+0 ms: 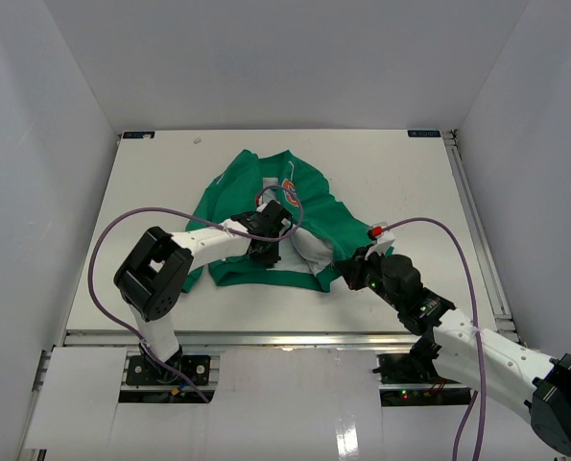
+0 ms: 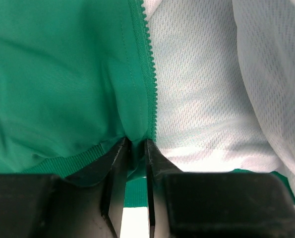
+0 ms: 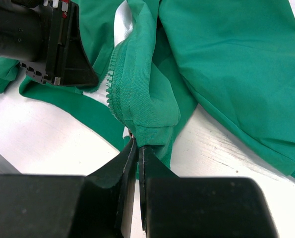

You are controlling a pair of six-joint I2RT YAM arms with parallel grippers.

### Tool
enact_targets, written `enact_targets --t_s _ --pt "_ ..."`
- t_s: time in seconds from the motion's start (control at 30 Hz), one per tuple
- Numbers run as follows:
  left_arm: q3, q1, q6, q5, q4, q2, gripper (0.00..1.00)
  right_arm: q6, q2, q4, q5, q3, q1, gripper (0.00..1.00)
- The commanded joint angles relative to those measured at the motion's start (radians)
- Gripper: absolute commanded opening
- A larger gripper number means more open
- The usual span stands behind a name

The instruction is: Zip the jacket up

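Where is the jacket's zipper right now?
In the left wrist view, the zipper teeth of the jacket run down the middle, between its green outside and white mesh lining, ending at the left gripper.

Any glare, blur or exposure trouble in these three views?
Top external: even light, with one glare patch on the near white panel. Left wrist: zipper teeth and mesh lining are crisp. Right wrist: the jacket is crisp, the black fingers underexposed.

Right gripper (image 3: 136, 145): black fingers pressed together on the ribbed lower corner of the green jacket (image 3: 226, 64), at the foot of a row of zipper teeth (image 3: 111, 87) running up that edge. Left gripper (image 3: 85, 79): black, upper left, tip just beside those teeth. White table (image 3: 48, 144) beneath the fabric.
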State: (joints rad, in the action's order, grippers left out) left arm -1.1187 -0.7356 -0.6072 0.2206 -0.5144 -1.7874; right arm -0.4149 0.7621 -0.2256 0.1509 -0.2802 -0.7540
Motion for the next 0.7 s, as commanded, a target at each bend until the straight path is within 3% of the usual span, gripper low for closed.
enact_targets --t_s 0.0,0.1,0.17,0.2,0.3,0.53,0.67 --pt "0.004 0.005 0.007 -0.018 0.002 0.060 0.08 0.011 0.008 -0.014 0.009 -0.011 0.002 0.08" --pt "0.008 0.008 0.012 -0.026 0.010 0.063 0.00 0.013 0.009 -0.014 0.010 -0.013 0.002 0.08" --pt "0.012 0.012 0.011 -0.029 0.015 0.072 0.00 0.013 0.012 -0.014 0.008 -0.013 0.002 0.08" --pt "0.014 0.012 0.010 -0.032 0.018 0.077 0.02 0.014 0.013 -0.014 0.007 -0.014 0.002 0.08" --pt "0.014 0.015 0.010 -0.041 0.022 0.092 0.24 0.013 0.017 -0.014 0.005 -0.016 0.002 0.08" --pt "0.015 0.019 0.021 -0.070 0.025 0.089 0.28 0.013 0.016 -0.012 0.003 -0.017 0.002 0.08" --pt "0.020 0.019 0.024 -0.081 0.029 0.086 0.21 0.013 0.016 -0.009 0.001 -0.019 0.002 0.08"
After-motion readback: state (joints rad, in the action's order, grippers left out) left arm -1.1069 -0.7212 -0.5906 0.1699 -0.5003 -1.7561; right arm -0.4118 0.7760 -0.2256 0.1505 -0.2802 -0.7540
